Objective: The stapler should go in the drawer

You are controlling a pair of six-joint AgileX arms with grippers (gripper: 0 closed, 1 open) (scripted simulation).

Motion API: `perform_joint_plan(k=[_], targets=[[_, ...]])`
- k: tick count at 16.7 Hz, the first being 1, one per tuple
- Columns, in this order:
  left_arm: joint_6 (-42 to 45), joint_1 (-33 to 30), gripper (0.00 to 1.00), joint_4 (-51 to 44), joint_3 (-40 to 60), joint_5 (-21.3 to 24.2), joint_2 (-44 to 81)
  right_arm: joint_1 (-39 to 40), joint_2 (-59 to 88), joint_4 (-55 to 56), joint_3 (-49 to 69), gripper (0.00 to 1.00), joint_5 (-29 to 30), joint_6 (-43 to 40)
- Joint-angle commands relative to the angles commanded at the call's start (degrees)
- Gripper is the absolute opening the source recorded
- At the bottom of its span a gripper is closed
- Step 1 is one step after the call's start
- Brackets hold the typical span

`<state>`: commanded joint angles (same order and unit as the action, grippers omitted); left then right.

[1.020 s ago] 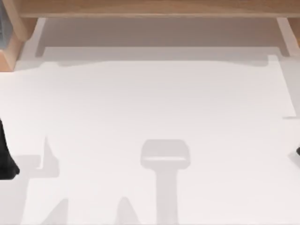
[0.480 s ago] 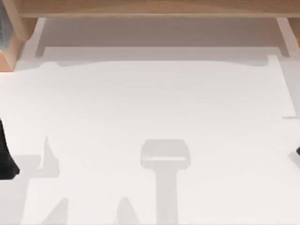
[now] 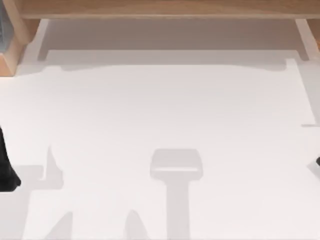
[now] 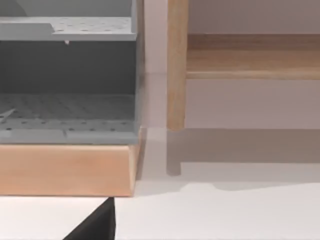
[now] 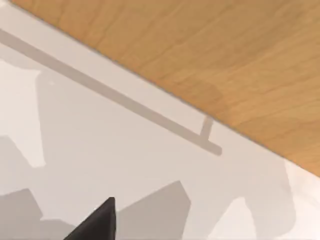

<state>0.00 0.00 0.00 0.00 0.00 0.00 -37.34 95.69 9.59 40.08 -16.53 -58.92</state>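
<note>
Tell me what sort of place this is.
Probably a rendered office or workshop bench: a plain white table, a wooden shelf unit along its far edge, and a grey perforated organiser in a wooden frame at the top view's left.

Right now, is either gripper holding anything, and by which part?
No: the left gripper and right gripper sit at the table's edges, nothing visibly held.

Matt white table (image 3: pixel 170 110); light wooden frame (image 3: pixel 165 8).

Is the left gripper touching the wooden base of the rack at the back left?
Apart. In the top view the left gripper sits at the left edge, with bare white table between it and the wooden rack base.
</note>
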Motion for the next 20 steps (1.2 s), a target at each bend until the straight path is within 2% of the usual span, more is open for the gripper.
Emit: perform_joint_plan(k=[6,10,14,20], targets=[[0.0,0.0,1.0,0.0,0.0,0.0,0.0,16.6,-2.47,-39.03,12.28,1.0,9.15,16.21],[0.0,0.0,1.0,0.0,0.0,0.0,0.0,28.12,-1.59,-57.74,19.48,1.0,13.62,24.81],[0.0,0.0,1.0,0.0,0.0,0.0,0.0,35.71,-0.22,-67.28,23.78,1.0,16.13,29.82],[0.0,0.0,1.0,0.0,0.0,0.0,0.0,36.46,-0.19,-68.23,24.12,1.0,16.31,30.35]])
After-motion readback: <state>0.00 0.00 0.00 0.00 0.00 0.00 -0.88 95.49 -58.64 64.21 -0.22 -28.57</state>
